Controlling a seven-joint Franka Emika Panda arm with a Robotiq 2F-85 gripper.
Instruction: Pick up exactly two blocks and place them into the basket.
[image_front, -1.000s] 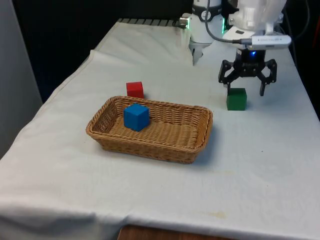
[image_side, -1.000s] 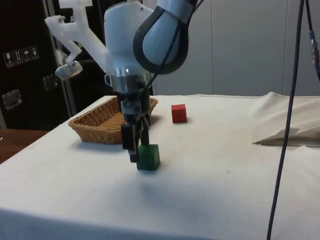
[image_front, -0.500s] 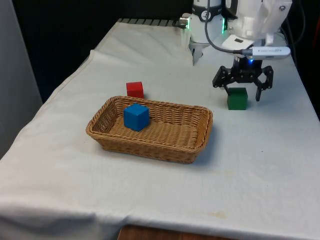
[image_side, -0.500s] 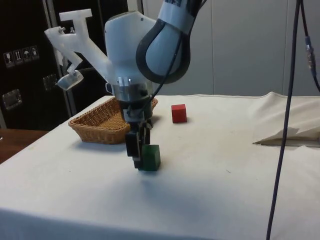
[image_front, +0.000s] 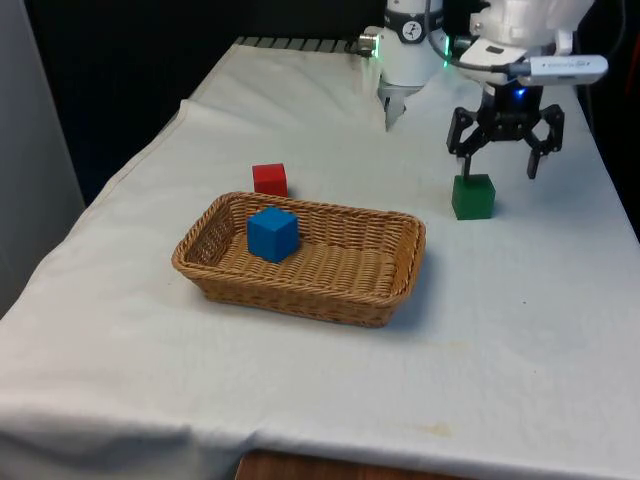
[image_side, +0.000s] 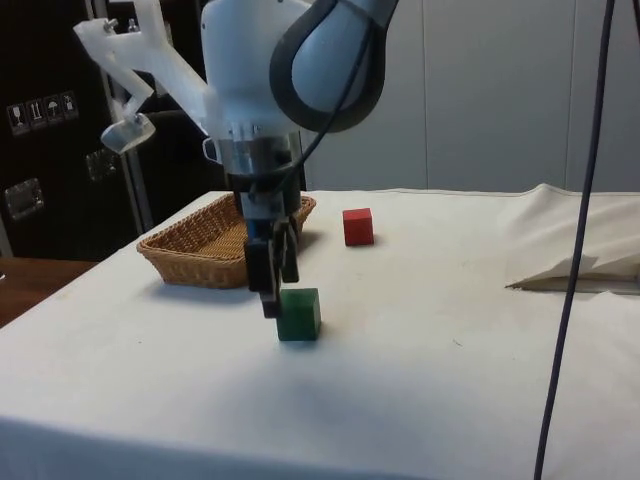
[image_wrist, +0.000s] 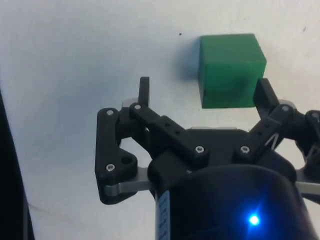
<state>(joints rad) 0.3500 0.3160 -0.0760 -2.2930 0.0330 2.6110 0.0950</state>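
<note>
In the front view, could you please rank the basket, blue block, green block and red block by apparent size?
1. basket
2. blue block
3. green block
4. red block
The blocks may match in true size: those ranked lower sit farther from the camera.

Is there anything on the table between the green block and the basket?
No. In the front view the stretch between the green block and the basket is bare white cloth; the red block stands beyond the basket's far side.
</note>
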